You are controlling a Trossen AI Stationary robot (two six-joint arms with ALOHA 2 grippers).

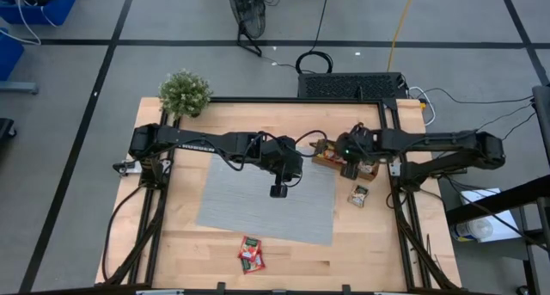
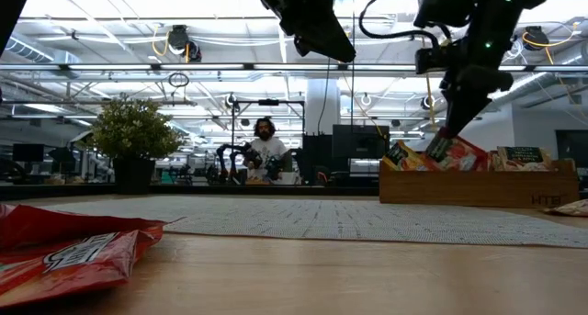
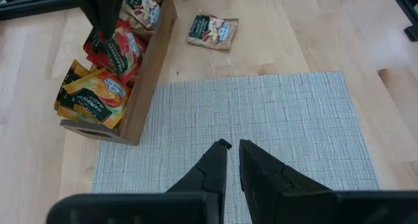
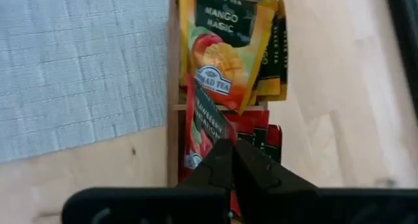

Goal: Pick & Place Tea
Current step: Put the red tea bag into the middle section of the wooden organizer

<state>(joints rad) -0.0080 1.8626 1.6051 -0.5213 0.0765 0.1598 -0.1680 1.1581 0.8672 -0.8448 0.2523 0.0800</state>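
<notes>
**Tea sachets in the wooden tray, right pincer clenched on a red one**

Tea sachets (image 1: 337, 160) stand mostly in the wooden tray (image 1: 325, 162), seen from above at the right edge of the grey mat (image 1: 249, 196). The right pincer (image 1: 349, 169) is down over this tray. One pale and dark green sachet (image 1: 358, 195) lies flat on the bare table (image 1: 189, 243) just right of the mat, and two red sachets (image 1: 252, 254) lie on the wood below the mat's front edge. The left pincer (image 1: 278, 191) hangs above the mat, which has nothing lying on it. A small plant (image 1: 186, 92) stands at the far left corner.

From table height, the tray (image 2: 478, 186) is a low brown box with a straight wall, and the sachets (image 2: 459, 154) stick up over its rim. The right pincer (image 2: 447, 129) comes down from above onto a red sachet there. A crinkled red sachet (image 2: 64, 251) lies very near the camera. In the room behind, a person (image 2: 265, 150) is seen.

In the left wrist view, the left pincer (image 3: 231, 147) has its fingers nearly together, grasping nothing, over the woven mat (image 3: 274, 126). Orange-yellow sachets (image 3: 95, 96) fill the nearest compartment, red ones the next.

In the right wrist view, the right pincer (image 4: 232, 149) is clenched on the top edge of a red sachet (image 4: 206, 129) standing in its compartment. Glossy orange-yellow mango sachets (image 4: 222, 48) fill the compartment beyond the wooden divider.
</notes>
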